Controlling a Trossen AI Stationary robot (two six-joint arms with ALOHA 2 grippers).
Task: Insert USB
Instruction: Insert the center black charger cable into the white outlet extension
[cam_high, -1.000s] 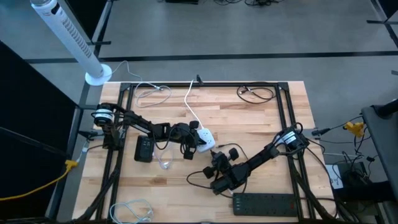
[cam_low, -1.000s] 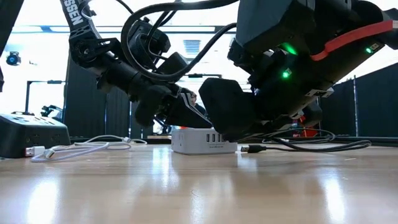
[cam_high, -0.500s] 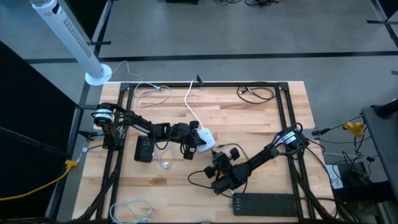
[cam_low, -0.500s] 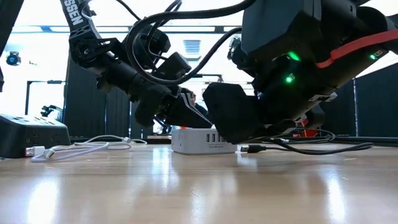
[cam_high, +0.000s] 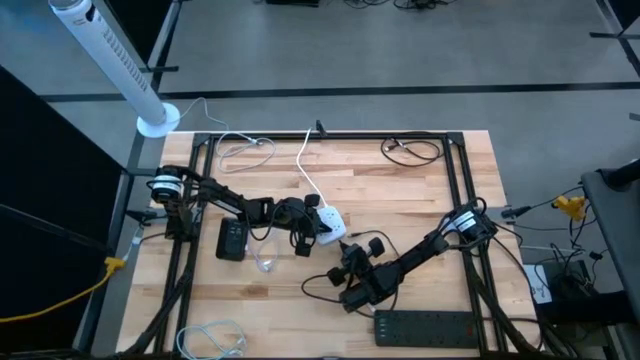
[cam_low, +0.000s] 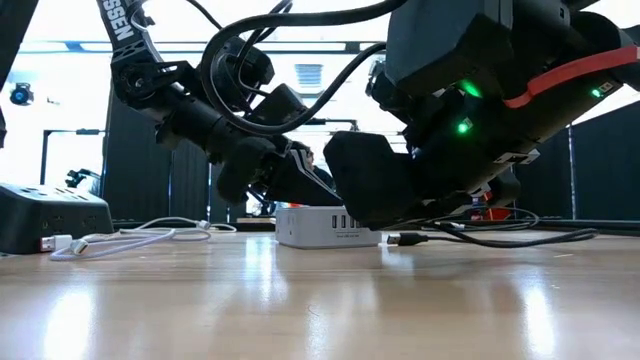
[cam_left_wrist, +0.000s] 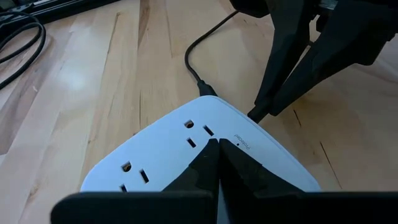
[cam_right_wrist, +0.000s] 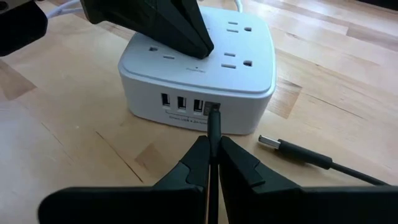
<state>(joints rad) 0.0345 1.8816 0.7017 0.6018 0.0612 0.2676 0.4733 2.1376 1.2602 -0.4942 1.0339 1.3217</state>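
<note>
Here I keep the left gripper (cam_left_wrist: 214, 163) clenched, pressing down on the white power hub (cam_right_wrist: 199, 68) to steady it, while the right gripper (cam_right_wrist: 211, 158) pinches the black cable's plug (cam_right_wrist: 212, 117) at a USB port.

Left claw (cam_left_wrist: 217, 163) closed, low mid-table; right claw (cam_right_wrist: 211, 155) closed, apparently facing it, just apart.

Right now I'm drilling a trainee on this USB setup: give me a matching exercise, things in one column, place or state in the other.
Things:
1. left gripper
2. right gripper
3. loose USB plug
4. black power strip

Places or states:
A. lying on the wood beside the white charging hub
B. shut, pressing on the hub's top
C. at the table's near edge
D. shut on a plug at the hub's USB ports

Pairs: 1-B, 2-D, 3-A, 4-C
</note>
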